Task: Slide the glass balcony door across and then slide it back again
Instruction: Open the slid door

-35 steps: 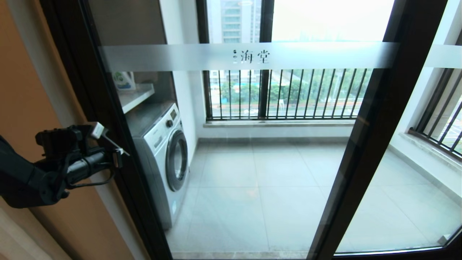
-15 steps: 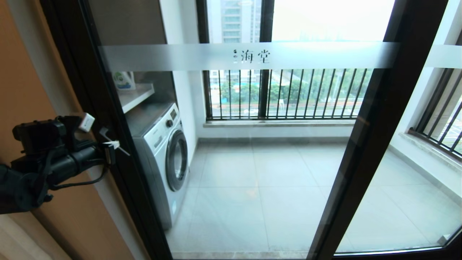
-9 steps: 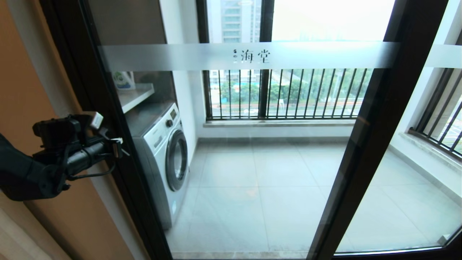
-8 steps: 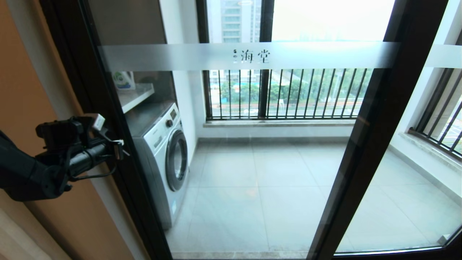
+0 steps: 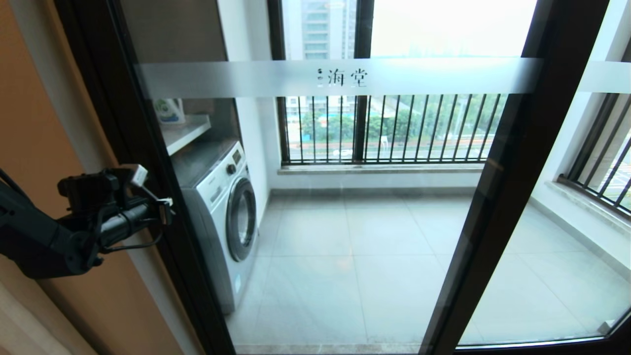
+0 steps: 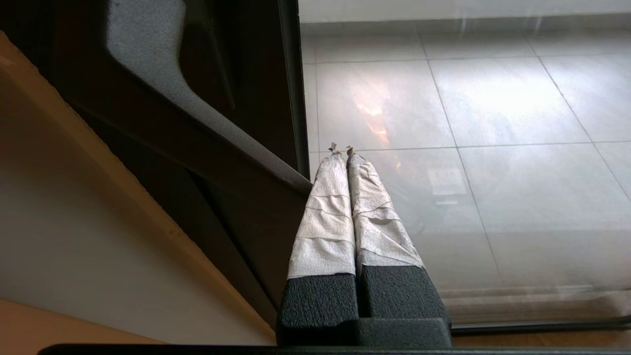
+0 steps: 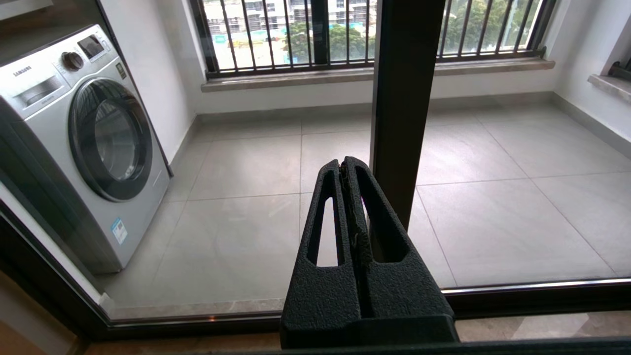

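The glass balcony door (image 5: 345, 222) fills the head view: clear glass in a dark frame, with a frosted band (image 5: 443, 76) bearing two characters. My left gripper (image 5: 167, 207) is at the door's left frame, at about mid height. Seen from the left wrist, that left gripper (image 6: 341, 149) is shut and empty. Its tape-wrapped fingers (image 6: 325, 207) lie against the glass beside the dark handle (image 6: 197, 113). My right gripper (image 7: 346, 165) is out of the head view. It is shut with nothing in it, low in front of a dark upright frame post (image 7: 402, 98).
Behind the glass are a white washing machine (image 5: 222, 217), a shelf with a bottle (image 5: 170, 111), a grey tiled floor (image 5: 355, 256) and windows with black railing bars (image 5: 389, 128). An orange-brown wall (image 5: 29, 123) lies left of the frame. The floor track (image 7: 537, 296) runs along the bottom.
A second ago my left arm was already at the door's left frame; it has since moved only slightly right. The door has barely shifted.
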You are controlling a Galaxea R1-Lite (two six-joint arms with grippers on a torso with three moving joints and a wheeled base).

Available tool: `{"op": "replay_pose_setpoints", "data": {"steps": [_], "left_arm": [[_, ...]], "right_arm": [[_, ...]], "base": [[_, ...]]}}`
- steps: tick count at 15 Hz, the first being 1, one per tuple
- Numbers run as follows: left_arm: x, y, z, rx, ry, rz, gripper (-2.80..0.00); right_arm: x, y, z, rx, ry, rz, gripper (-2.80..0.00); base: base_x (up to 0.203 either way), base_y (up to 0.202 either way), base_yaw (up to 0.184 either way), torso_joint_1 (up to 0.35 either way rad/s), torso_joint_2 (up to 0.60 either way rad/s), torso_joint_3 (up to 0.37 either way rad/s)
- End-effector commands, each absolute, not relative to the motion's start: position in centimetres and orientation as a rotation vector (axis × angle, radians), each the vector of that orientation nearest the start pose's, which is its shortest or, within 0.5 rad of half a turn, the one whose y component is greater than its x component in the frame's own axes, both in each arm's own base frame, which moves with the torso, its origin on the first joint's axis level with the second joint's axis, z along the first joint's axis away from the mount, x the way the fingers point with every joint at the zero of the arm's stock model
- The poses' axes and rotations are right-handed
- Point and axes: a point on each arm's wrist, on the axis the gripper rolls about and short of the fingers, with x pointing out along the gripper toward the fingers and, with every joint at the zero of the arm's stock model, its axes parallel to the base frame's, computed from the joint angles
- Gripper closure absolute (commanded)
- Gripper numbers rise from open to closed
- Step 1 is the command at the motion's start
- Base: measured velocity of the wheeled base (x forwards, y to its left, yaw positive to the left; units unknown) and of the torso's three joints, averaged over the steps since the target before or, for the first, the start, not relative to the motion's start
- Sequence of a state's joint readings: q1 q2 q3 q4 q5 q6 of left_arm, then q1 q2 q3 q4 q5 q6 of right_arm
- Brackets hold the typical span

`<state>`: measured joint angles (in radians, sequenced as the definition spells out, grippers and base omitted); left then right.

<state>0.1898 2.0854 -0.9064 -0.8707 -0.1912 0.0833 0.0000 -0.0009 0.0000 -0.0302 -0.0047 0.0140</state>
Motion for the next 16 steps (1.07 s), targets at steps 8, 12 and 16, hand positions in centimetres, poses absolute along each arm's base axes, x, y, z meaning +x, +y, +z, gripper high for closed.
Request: {"op": "replay_pose_setpoints", "data": {"steps": [8,12,16], "left_arm": [[37.2,9.1,8.7,0.056,0.333,0.042,0.00],[37.3,9.3,8.6,0.061,0.333,0.056,0.00],[37.1,9.8,9.1,0.064,0.323,0.080,0.00]], "right_arm": [[-2.2,0.0,7.5,0.015,-0.019,-0.004,0.00],[-2.2,0.0,7.5,0.014,-0.019,-0.004,0.00],[-2.2,0.0,7.5,0.014,-0.020,-0.004,0.00]], "base": [[0.000,0.000,0.000,0.000,0.00,0.000],[0.000,0.000,0.000,0.000,0.00,0.000],[0.000,0.000,0.000,0.000,0.00,0.000]]}}
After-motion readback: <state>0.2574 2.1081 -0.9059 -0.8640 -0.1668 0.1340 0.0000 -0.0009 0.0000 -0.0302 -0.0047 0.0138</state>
